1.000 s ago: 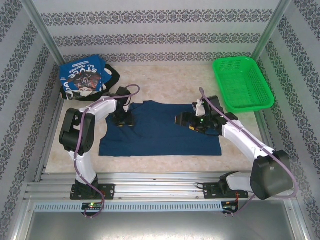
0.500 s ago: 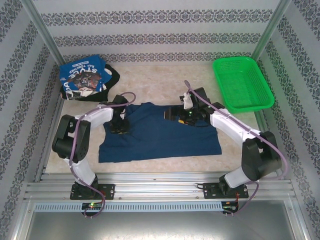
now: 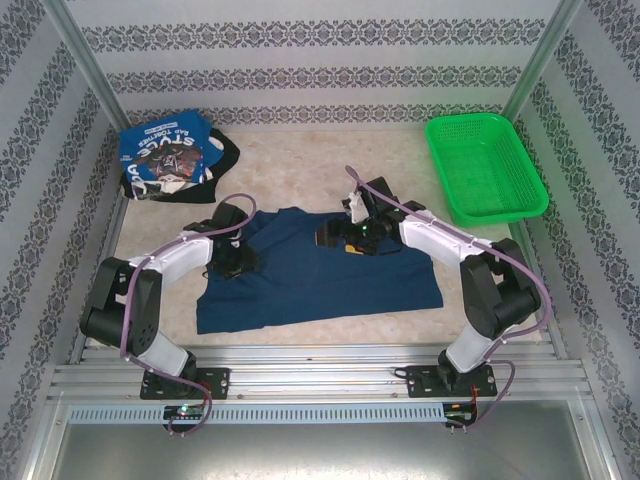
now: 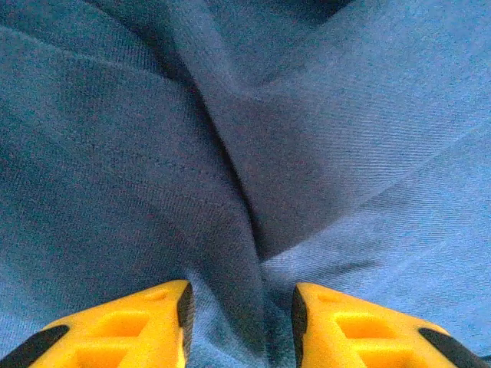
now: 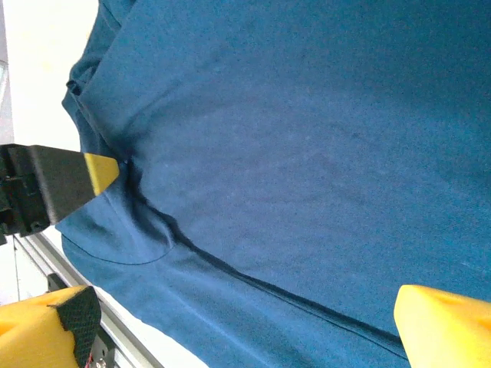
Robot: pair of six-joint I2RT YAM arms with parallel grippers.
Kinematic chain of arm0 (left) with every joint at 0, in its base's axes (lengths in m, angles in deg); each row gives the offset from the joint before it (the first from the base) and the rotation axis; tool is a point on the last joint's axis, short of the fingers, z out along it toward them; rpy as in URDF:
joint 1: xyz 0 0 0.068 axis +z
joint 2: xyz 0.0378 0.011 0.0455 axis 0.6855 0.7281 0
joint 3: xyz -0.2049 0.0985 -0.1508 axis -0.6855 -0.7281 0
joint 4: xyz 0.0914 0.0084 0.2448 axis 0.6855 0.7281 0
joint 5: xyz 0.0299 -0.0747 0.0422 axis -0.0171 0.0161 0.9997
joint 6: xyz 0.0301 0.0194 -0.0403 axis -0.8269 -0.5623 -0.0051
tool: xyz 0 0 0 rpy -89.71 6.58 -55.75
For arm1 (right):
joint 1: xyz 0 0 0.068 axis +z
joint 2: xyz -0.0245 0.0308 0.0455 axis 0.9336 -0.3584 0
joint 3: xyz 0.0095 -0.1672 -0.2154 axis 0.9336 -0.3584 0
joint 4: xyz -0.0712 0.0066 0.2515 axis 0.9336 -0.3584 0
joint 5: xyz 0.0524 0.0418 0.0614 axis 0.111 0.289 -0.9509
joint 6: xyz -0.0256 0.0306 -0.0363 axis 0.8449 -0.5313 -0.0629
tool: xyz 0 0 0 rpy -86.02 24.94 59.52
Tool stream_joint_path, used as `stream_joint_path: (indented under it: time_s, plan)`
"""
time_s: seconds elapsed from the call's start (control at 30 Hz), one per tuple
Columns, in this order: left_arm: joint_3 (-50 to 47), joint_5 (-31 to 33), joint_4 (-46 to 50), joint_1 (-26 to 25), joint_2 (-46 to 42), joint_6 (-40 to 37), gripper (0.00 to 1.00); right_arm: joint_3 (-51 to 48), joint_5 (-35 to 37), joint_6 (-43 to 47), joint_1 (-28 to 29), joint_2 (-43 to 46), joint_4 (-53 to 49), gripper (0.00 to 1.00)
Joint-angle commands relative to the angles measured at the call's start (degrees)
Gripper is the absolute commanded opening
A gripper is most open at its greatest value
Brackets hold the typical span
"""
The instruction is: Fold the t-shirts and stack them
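Observation:
A dark blue t-shirt [image 3: 330, 280] lies spread flat mid-table, with no print showing. My left gripper [image 3: 232, 262] is down on its left shoulder area. In the left wrist view its yellow fingers [image 4: 157, 326] stand part open around a raised ridge of the cloth [image 4: 245, 253]. My right gripper [image 3: 335, 235] hovers open over the shirt near the collar, its fingertips [image 5: 449, 330] far apart above smooth cloth [image 5: 307, 153]. The left gripper's finger [image 5: 73, 180] shows there at the shirt's edge. A blue tee with white lettering [image 3: 160, 160] and a black tee [image 3: 225, 155] lie piled at the back left.
A green mesh basket [image 3: 485, 165] stands at the back right. Patterned walls close in the table on three sides, and a metal rail [image 3: 320, 375] runs along the near edge by the arm bases.
My right gripper has swung left across the shirt's upper part toward the collar. My left gripper has slid a little toward the near left while staying on the cloth.

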Motion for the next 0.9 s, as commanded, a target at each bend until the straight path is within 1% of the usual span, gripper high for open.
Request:
stream_joint_path:
  time_s: [0.0,0.03,0.13,0.17,0.23,0.43,0.6,0.67,0.8,0.87]
  plan:
    - [-0.8,-1.3,-2.6,-0.4,-2.6,3.3,0.4,1.6,-1.2,1.3,0.9,-1.2,-0.6,0.98]
    - [-0.7,-1.7,-2.7,-0.4,-2.8,3.6,0.39,1.6,-1.3,1.4,0.9,-1.5,-0.6,0.98]
    - [-0.7,-2.5,-2.6,-0.5,-2.8,4.2,0.28,1.6,-1.4,1.8,0.9,-2.0,-0.7,0.98]
    - [-0.8,-2.6,-2.4,-0.4,-2.5,4.2,0.26,1.5,-1.5,1.9,0.9,-2.2,-0.7,0.98]
    - [-1.3,-2.7,-2.0,-0.5,-2.3,4.2,0.24,1.6,-1.7,2.1,0.9,-2.6,-0.9,0.98]
    - [-1.7,-0.3,2.7,-0.4,-2.4,4.4,0.25,2.4,-2.2,2.2,0.8,-4.1,-0.7,0.98]
    - [-1.5,1.4,3.1,-0.4,-1.2,3.8,0.24,6.2,-3.3,0.6,1.0,-8.0,0.2,0.98]
    - [-1.0,1.5,2.4,-0.5,0.5,3.7,0.22,8.0,-3.5,-0.3,1.5,-10.0,1.0,0.98]
    - [0.2,2.0,1.8,-0.5,2.2,3.4,0.09,12.2,-4.5,-3.6,2.5,-14.3,3.0,0.98]
    - [0.5,2.5,1.8,-0.5,1.6,2.9,0.08,13.5,-6.2,-7.9,3.1,-16.6,7.3,0.98]
